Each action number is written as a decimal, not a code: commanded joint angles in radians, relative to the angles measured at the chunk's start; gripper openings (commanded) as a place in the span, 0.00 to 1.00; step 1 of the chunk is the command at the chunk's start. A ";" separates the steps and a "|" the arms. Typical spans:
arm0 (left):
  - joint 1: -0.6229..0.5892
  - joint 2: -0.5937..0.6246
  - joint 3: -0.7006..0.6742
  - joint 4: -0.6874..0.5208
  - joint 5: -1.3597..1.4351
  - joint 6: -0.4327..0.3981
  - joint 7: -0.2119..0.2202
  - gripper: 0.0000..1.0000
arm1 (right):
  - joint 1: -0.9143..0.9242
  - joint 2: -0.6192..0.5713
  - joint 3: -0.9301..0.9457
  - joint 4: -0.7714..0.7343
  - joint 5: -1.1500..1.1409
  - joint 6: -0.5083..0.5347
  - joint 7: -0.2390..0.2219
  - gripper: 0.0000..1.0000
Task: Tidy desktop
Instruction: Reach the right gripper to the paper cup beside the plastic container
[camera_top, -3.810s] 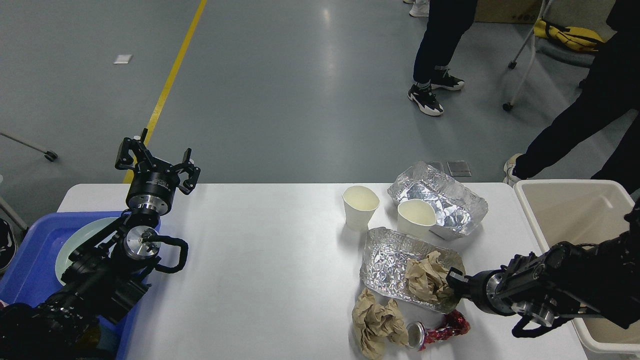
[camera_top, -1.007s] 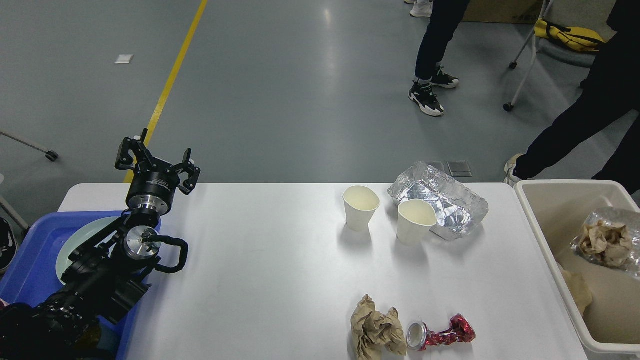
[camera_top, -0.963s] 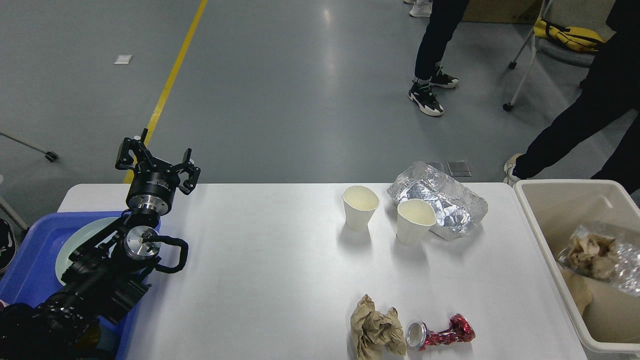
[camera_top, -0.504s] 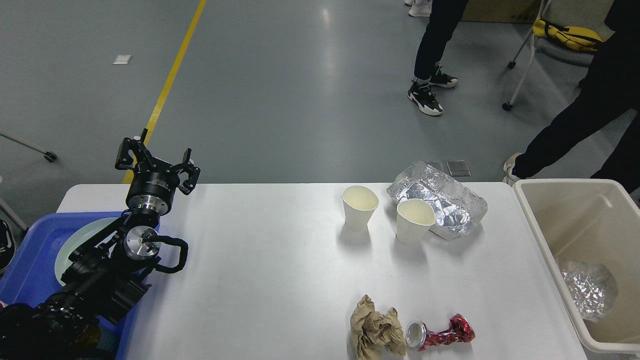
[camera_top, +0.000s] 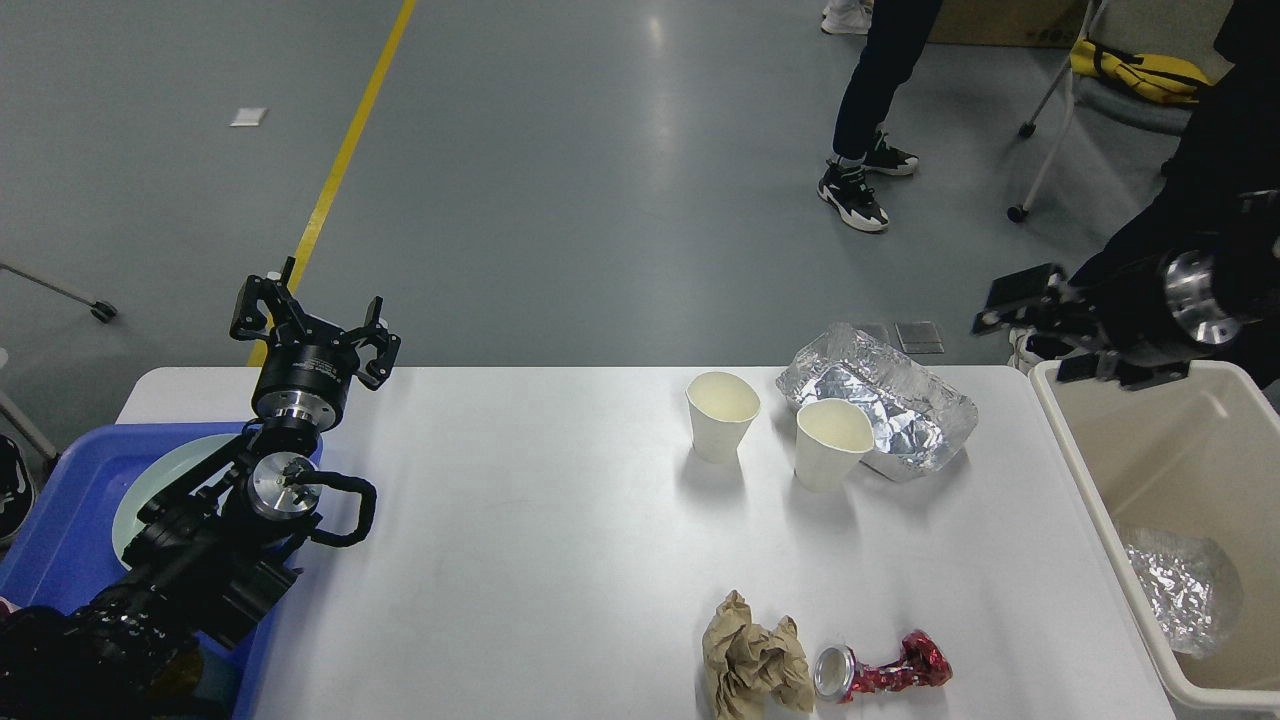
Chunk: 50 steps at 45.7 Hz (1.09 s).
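Observation:
The white desktop (camera_top: 540, 520) holds two white paper cups (camera_top: 722, 414) (camera_top: 832, 443), a crumpled foil container (camera_top: 893, 396) behind them, a brown paper wad (camera_top: 755, 667) and a crushed red can (camera_top: 880, 668) near the front edge. My left gripper (camera_top: 310, 322) is open and empty, raised over the table's far left corner. My right gripper (camera_top: 1038, 325) is open and empty, held in the air above the far left corner of the beige bin (camera_top: 1075, 440), to the right of the foil container.
The beige bin stands off the table's right end with a foil piece (camera_top: 1180, 590) inside. A blue tray (camera_top: 60, 540) with a pale plate (camera_top: 160, 480) sits at the left under my left arm. People's legs (camera_top: 880, 100) and a chair stand beyond the table.
The foil tray with brown paper dropped from the right arm into the bin and settled. My right gripper has come back into view above the bin's far corner. The left arm has not moved.

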 joint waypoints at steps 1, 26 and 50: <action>0.000 0.000 0.000 -0.001 0.000 0.000 0.000 0.98 | 0.108 0.079 -0.059 0.215 -0.032 0.034 0.000 1.00; 0.000 0.000 0.000 -0.001 0.000 0.000 0.000 0.98 | -0.206 0.111 -0.092 0.007 -0.016 -0.303 -0.011 1.00; 0.002 0.000 0.000 -0.001 -0.002 0.000 0.000 0.98 | -0.467 0.301 0.028 -0.160 0.414 -0.605 -0.009 1.00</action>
